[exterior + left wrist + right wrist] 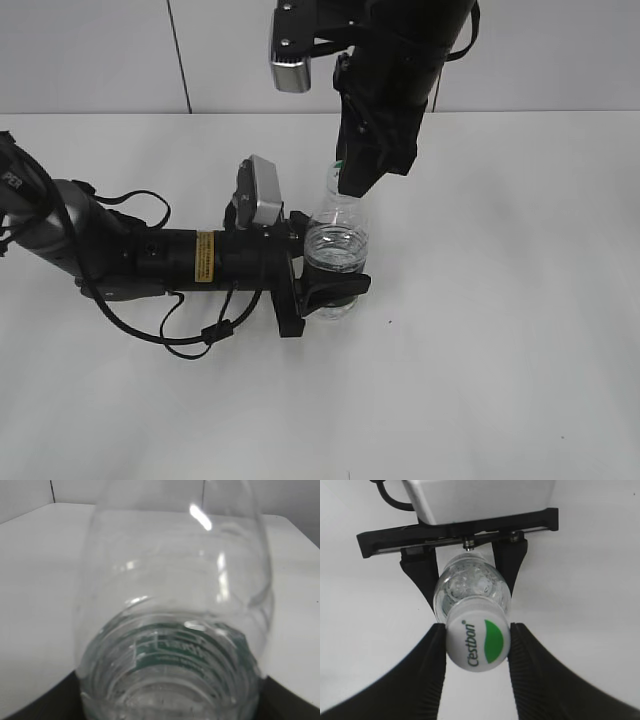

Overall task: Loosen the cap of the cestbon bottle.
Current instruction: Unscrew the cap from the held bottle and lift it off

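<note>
Standing upright, the cestbon bottle (pixel 335 245) points its cap (pixel 478 641) straight up.

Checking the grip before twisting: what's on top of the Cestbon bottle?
The white cap sits on the bottle, pinched by the right gripper. The neck threads beneath are covered.

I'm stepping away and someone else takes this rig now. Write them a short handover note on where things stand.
Left hand: shut on the cestbon bottle, gripping its lower body and holding it upright on the white table.
Right hand: comes from above, its fingers against both sides of the cap.
Done: bottle steadied, cap gripped.
Left: turn the cap to loosen it. The pictures do not show whether it has turned at all; it sits on the neck.
</note>
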Controlling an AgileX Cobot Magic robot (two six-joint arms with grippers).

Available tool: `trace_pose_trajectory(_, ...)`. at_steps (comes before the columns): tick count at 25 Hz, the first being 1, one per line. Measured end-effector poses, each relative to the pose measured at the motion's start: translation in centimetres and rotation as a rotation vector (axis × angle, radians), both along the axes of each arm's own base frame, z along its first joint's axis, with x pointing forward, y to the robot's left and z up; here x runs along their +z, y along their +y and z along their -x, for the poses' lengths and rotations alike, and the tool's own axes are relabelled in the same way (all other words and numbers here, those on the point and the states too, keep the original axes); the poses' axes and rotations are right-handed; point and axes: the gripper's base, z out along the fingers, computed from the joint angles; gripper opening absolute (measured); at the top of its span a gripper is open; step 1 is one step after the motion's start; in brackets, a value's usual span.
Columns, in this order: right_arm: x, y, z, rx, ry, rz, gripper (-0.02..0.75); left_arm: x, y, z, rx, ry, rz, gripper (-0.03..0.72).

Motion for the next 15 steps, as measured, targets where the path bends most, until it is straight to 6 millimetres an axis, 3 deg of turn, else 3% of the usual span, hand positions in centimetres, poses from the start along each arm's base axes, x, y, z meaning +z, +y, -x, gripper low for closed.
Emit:
trace_pose_trajectory(9,0.0,0.02,0.01,0.004,0.0,-0.001,0.304,0.0,0.03,-0.01,0.0,0.0,0.0,0.405)
trace_pose_trajectory(15,0.06,0.2,0.13,0.0,0.014,-0.023,0.407,0.01,0.03,-0.01,0.0,0.0,0.001,0.405)
